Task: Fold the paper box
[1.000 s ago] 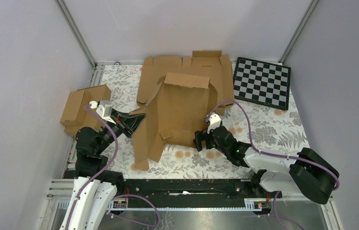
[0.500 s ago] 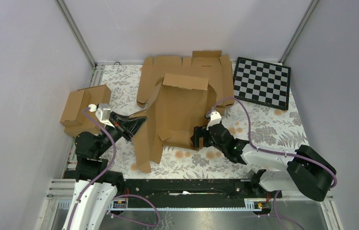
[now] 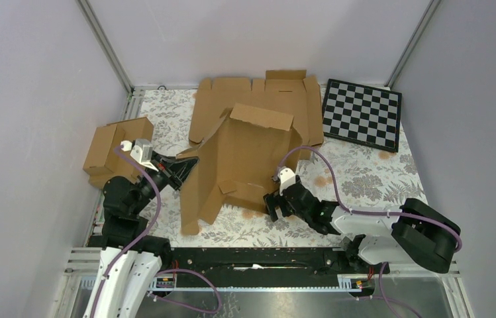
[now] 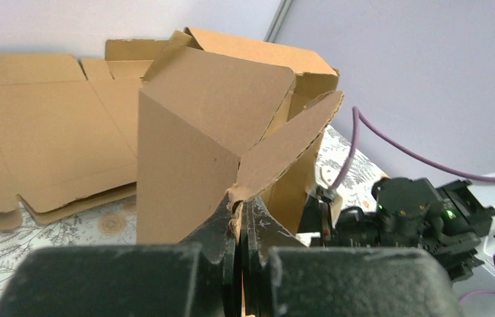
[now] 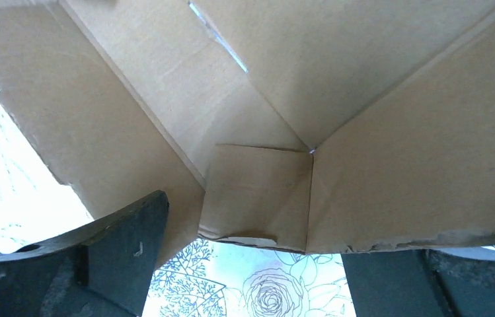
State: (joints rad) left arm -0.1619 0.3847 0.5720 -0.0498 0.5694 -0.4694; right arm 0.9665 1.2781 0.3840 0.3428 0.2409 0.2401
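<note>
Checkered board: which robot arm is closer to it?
Right. The right gripper is at the cardboard box's edge on the checkered board's side; the left gripper pinches the opposite flap.

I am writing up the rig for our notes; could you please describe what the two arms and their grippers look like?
The left arm and right arm have white lower shells and black joint housings. The left gripper and right gripper are black with flat fingers, each topped by a white block. A purple cable loops along each arm. A green light glows on the right arm.

Even soft light, blown-out wrist highlights
</note>
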